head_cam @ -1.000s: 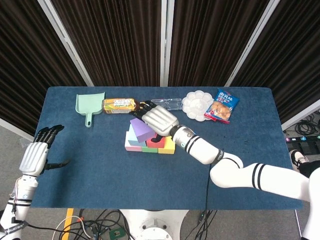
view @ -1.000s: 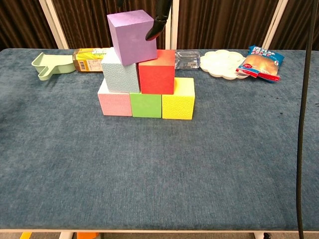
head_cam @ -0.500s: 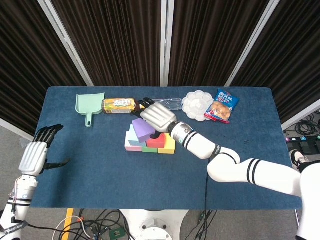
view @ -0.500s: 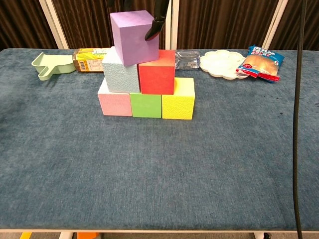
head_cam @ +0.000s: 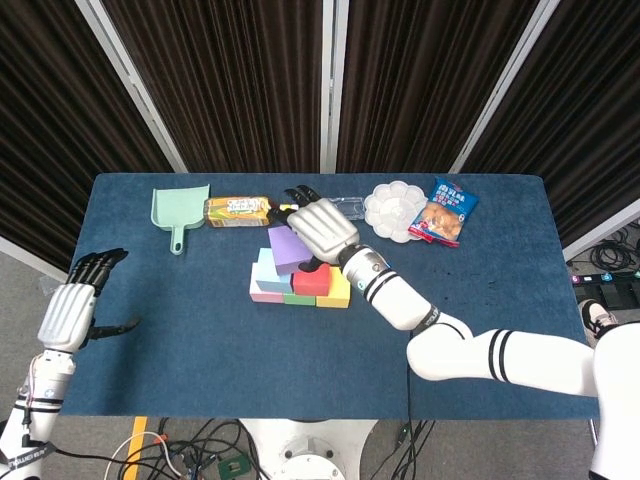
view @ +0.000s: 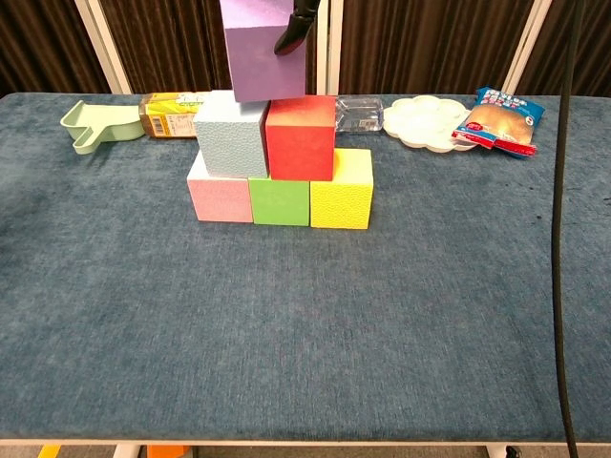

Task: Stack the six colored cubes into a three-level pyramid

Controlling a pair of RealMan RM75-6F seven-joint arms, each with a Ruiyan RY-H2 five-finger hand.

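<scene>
right hand holds purple cube — snack bag; dustpan behind

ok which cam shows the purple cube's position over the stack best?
Chest view: the purple foam cube is held just above the light blue cube and red cube, side-on. Head view sees its top and front, partly under the right robot hand.

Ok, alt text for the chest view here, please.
A purple cube, held from the side by the right hand, hovers just above a light blue cube and a red cube, which rest on a row of pink, green and yellow cubes on a blue table.
</scene>
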